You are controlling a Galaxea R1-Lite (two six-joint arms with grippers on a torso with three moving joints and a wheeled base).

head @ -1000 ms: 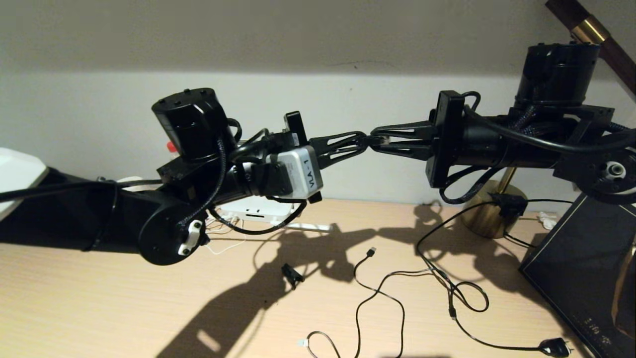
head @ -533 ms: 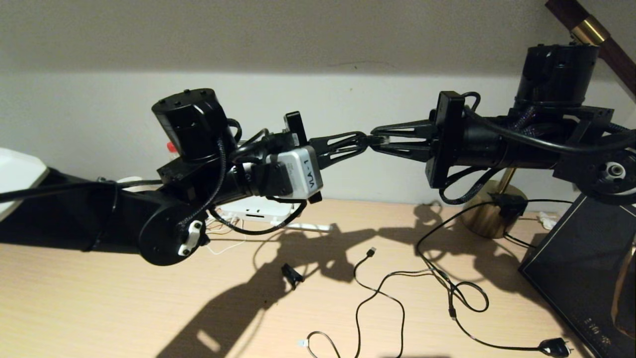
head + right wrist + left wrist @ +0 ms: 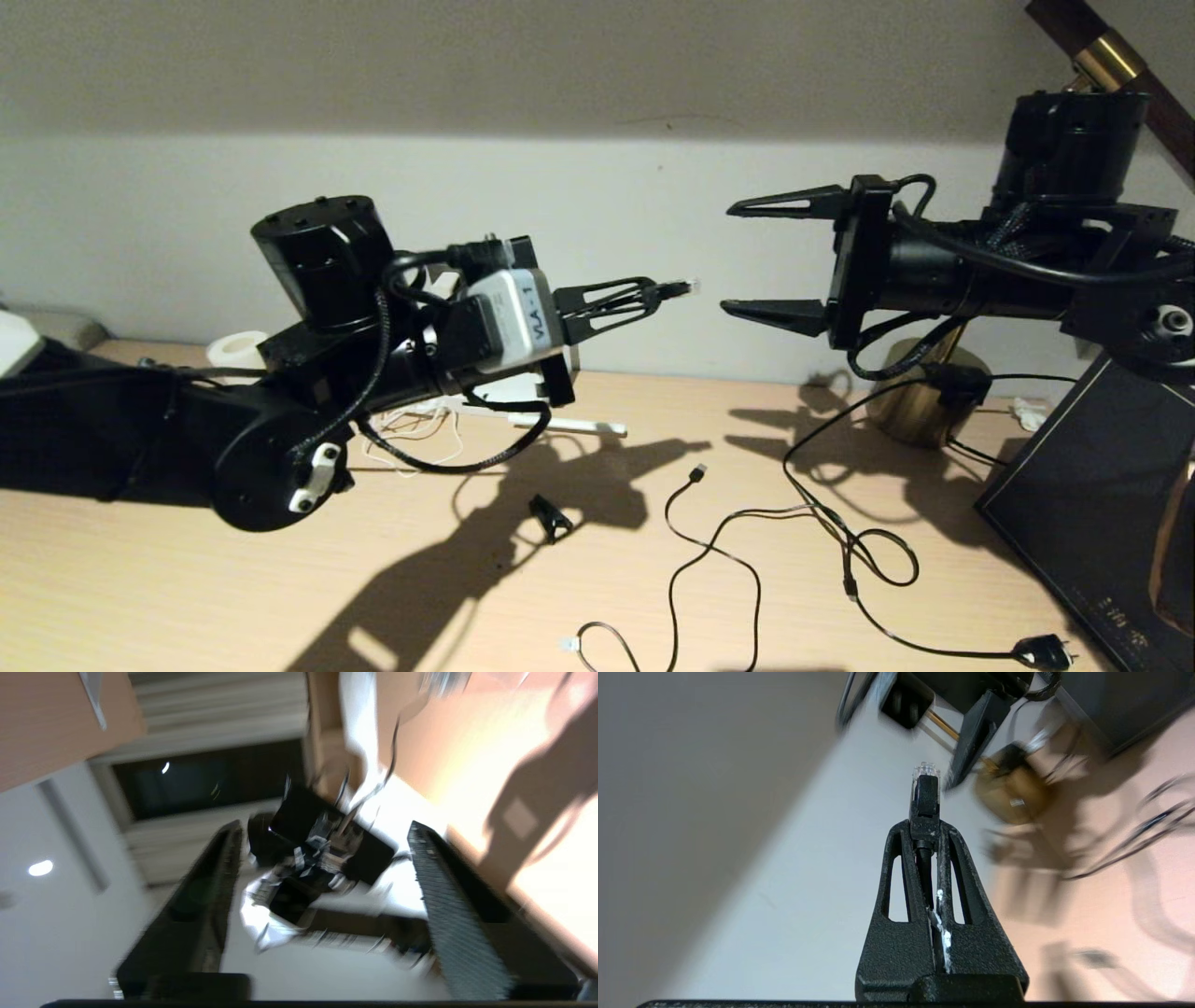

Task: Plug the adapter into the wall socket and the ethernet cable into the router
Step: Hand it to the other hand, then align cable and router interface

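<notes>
My left gripper (image 3: pixel 653 295) is raised above the desk and shut on the ethernet cable (image 3: pixel 680 287). Its clear connector (image 3: pixel 926 770) sticks out past the fingertips, and the black cord runs back between the fingers (image 3: pixel 945 858). My right gripper (image 3: pixel 739 256) hangs open just right of the connector, apart from it, with nothing between its fingers (image 3: pixel 455 896). The router (image 3: pixel 499 387) is a white box mostly hidden behind my left arm, with one antenna (image 3: pixel 574 426) lying on the desk. A thin white cord (image 3: pixel 415 434) lies beside it. The adapter and wall socket are out of view.
On the desk lie a small black clip (image 3: pixel 549 516), a black USB-tipped cable (image 3: pixel 695 474), and a lamp cord (image 3: pixel 882 560) ending in a black plug (image 3: pixel 1041 651). A brass lamp base (image 3: pixel 920 397) stands at the back right beside a black box (image 3: pixel 1083 504).
Both grippers met at the connector before. The right gripper has opened and drawn back to the right; the left gripper has moved left and slightly down, keeping the ethernet cable.
</notes>
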